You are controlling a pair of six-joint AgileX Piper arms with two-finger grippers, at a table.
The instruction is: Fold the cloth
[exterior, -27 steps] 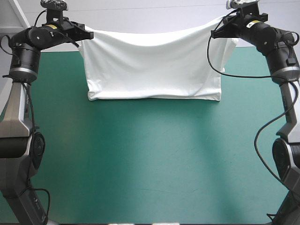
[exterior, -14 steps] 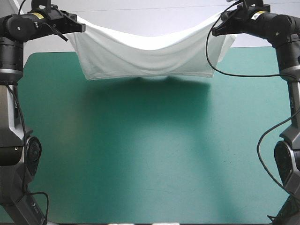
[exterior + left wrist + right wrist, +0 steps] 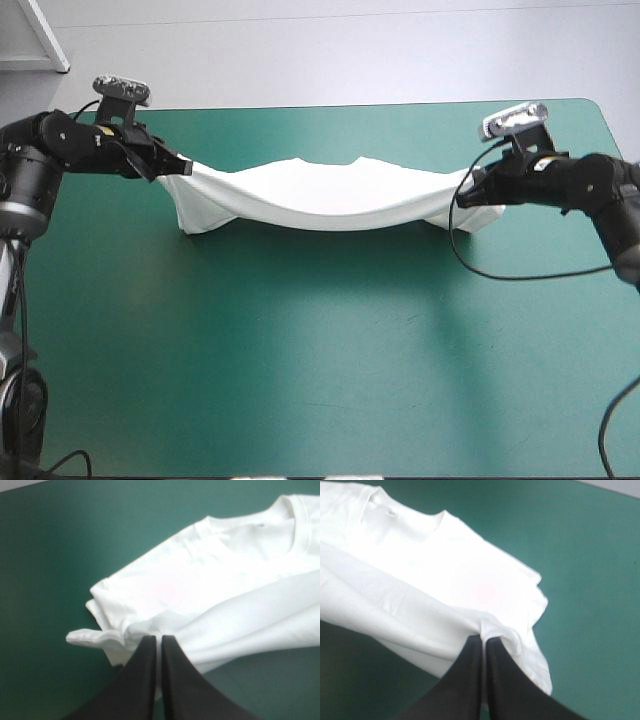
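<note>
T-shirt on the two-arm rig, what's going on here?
Both arms are working one white T-shirt. The left gripper and the right gripper are each shut on an opposite end, with the fabric stretched between them and sagging in the middle. It sits low over the far half of the teal-green table, with the collar side lying on it. The fold is not finished.

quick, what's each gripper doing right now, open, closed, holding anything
The left gripper is shut on the T-shirt, pinching one end.
The right gripper is shut on the T-shirt too, at the opposite end.
</note>
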